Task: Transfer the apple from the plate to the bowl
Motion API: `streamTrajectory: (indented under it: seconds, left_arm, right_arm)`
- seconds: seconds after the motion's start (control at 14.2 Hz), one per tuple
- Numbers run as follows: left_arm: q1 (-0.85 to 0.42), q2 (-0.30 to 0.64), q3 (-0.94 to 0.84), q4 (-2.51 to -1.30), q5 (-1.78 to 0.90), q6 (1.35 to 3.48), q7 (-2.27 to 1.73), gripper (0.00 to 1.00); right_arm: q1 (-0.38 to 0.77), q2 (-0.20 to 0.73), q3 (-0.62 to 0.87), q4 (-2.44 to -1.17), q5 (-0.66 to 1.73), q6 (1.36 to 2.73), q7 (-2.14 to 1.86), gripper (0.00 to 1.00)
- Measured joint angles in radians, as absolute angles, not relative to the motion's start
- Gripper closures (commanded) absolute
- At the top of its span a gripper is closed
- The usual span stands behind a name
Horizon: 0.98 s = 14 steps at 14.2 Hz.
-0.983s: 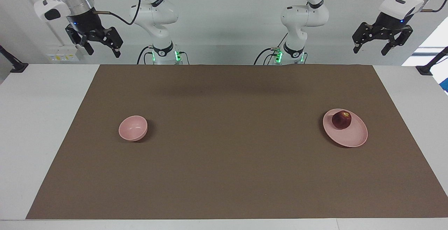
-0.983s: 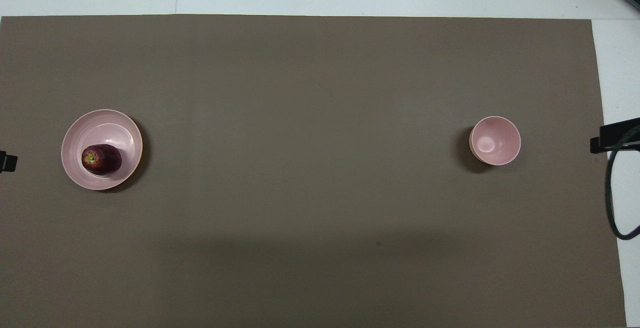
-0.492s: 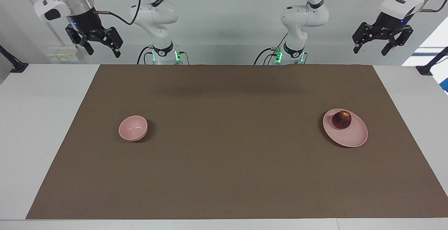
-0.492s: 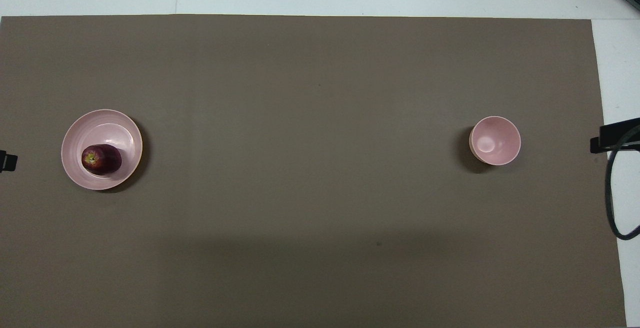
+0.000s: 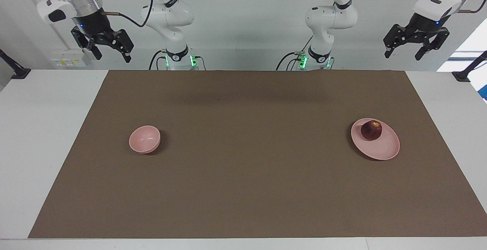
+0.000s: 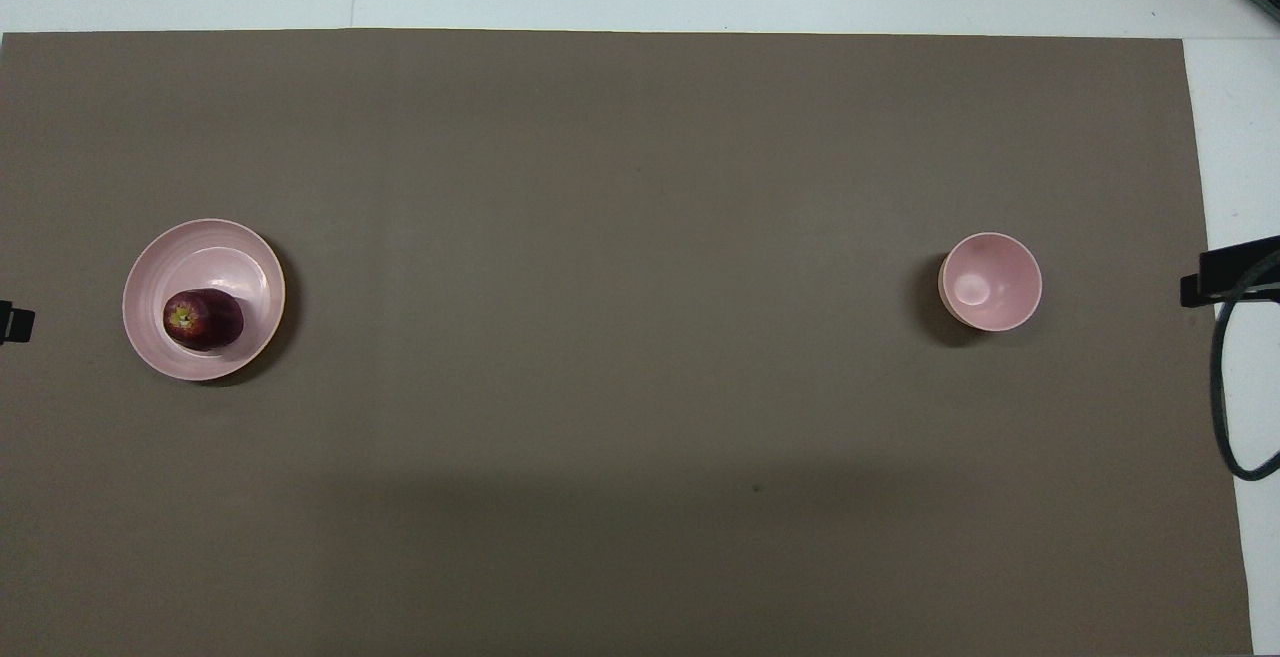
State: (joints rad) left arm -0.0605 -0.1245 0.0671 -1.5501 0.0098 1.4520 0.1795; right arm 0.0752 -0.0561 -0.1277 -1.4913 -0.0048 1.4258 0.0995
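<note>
The apple [image 5: 371, 130] sits on the plate [image 5: 384, 151], on its robot-side part, toward the left arm's end of the mat [image 5: 251, 158]. The bowl [image 5: 144, 139] stands well apart, toward the right arm's end. The left gripper [image 5: 403, 55] and right gripper [image 5: 112, 56] hang raised by the robots' edge, both seemingly spread wide, holding nothing.

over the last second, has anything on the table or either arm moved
No: the left pincer has stayed still, open and empty, high at its own end of the table. The right pincer waits open, the apple stays on the plate, and the bowl stays empty.
</note>
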Motion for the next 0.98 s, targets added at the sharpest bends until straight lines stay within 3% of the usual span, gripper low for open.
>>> streamTrajectory:
  seconds: [0.98]
  left_arm:
    - [-0.061,-0.122,0.062,-1.557,-0.022,1.559,0.179,0.0]
  right_arm:
    - [0.075,-0.056,-0.128,-1.491,-0.005,1.426,0.1,0.0]
